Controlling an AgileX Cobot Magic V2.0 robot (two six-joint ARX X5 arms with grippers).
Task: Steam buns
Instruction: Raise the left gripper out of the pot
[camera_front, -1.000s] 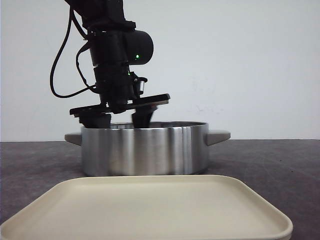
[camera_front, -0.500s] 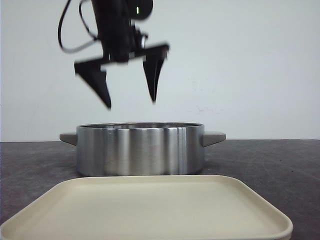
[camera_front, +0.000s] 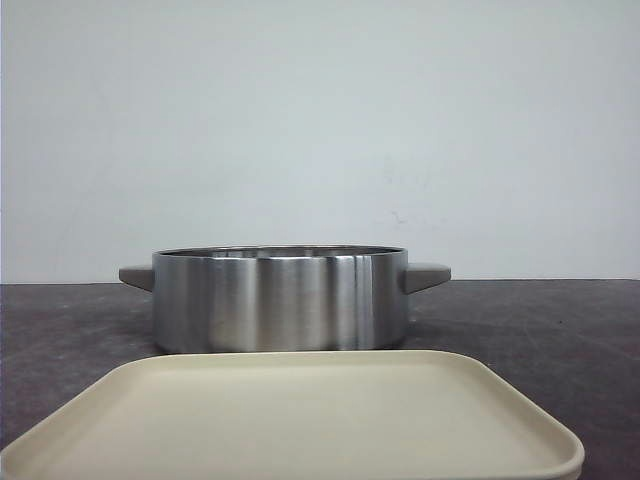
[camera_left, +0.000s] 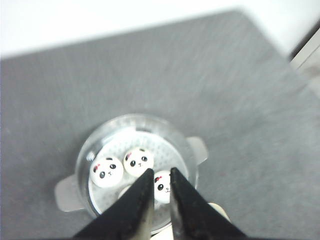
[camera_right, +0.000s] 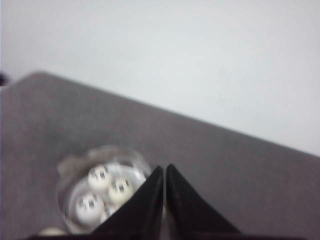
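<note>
From the front, neither of my arms shows. A steel pot (camera_front: 280, 298) with two grey side handles stands in the middle of the frame on a dark table (camera_front: 540, 320), and a cream tray (camera_front: 300, 415) fills the lower part of the frame just in front of it, its surface bare. The pot's wall hides whatever lies inside from this angle.

My left gripper (camera_left: 160, 175) hangs high over the pot (camera_left: 135, 172), which sits in the lower centre of the left wrist view. Its two black fingers come to a narrow gap at the tips, with nothing between them; I am gripping nothing. Inside the pot, on a pale perforated floor, lie the buns (camera_left: 138, 162): one in the lower left of the pot, one beside it near the middle, and a third partly covered by my fingertips. A fourth pale shape peeks out just below them, mostly hidden behind the finger, so I cannot say for sure what it is. Each clear bun shows a black panda face turned upward.

My right gripper (camera_right: 165, 170) is clenched, its fingertips meeting with nothing held. In the right wrist view the pot (camera_right: 102, 187) lies blurred in the lower left of the frame, with three buns (camera_right: 121, 188) visible close together inside it. A corner of the tray (camera_right: 50, 231) shows at the bottom edge.
</note>
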